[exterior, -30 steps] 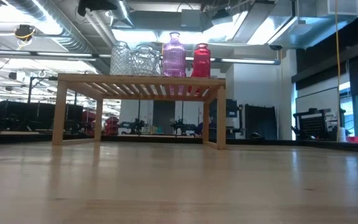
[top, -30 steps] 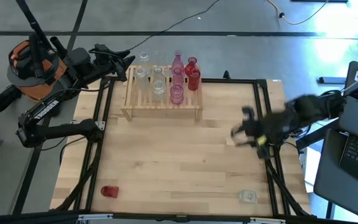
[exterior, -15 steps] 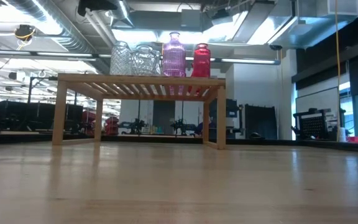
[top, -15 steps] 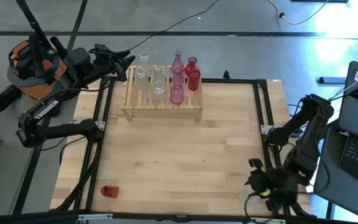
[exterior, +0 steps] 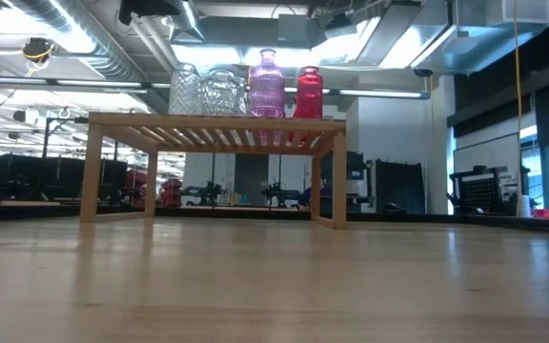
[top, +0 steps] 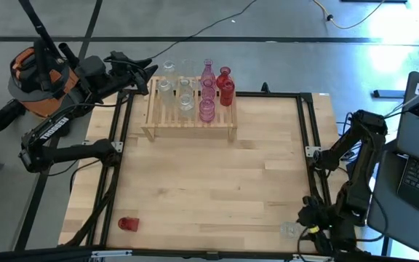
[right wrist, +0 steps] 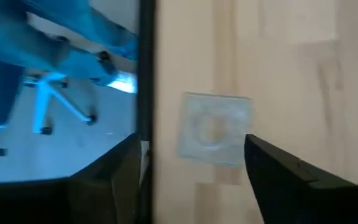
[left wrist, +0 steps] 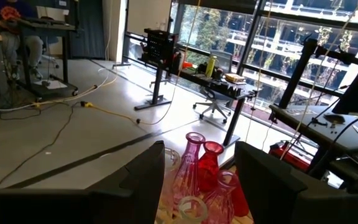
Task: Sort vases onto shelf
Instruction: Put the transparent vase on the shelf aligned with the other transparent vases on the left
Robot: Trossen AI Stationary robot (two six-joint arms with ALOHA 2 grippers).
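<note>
From above, the light wooden tabletop [top: 209, 182] with a black metal frame stands on a grey floor. The light natural-wood rack with slatted top [top: 189, 120] sits at the far side of the tabletop, and on it stand the small glass vases: clear ones [top: 174, 89], pink slim-necked ones [top: 207, 94] and red ones [top: 225, 87], close together. A squat red glass vase [top: 128, 223] stands alone near the front left corner of the tabletop. A clear square glass vase [top: 289, 230] stands near the front right corner. The right tool [top: 308, 218] is just beside this clear vase, and its fingers stand apart, holding nothing. The left tool [top: 145, 76] waits beside the left end of the rack.

From the low camera, the rack [exterior: 215, 162] stands on its short legs with two clear, one pink and one red vase visible on top. Behind it is a big room with pipes on the ceiling and dark windows.

In the left wrist view, the left tool's fingers [left wrist: 138, 186] are released and spread, with pink and red vases [left wrist: 204, 174] between them farther off. Desks, chairs and big windows fill the room.

In the right wrist view, the clear square vase [right wrist: 213, 127] stands at the tabletop edge between the open fingers [right wrist: 278, 174], untouched.
</note>
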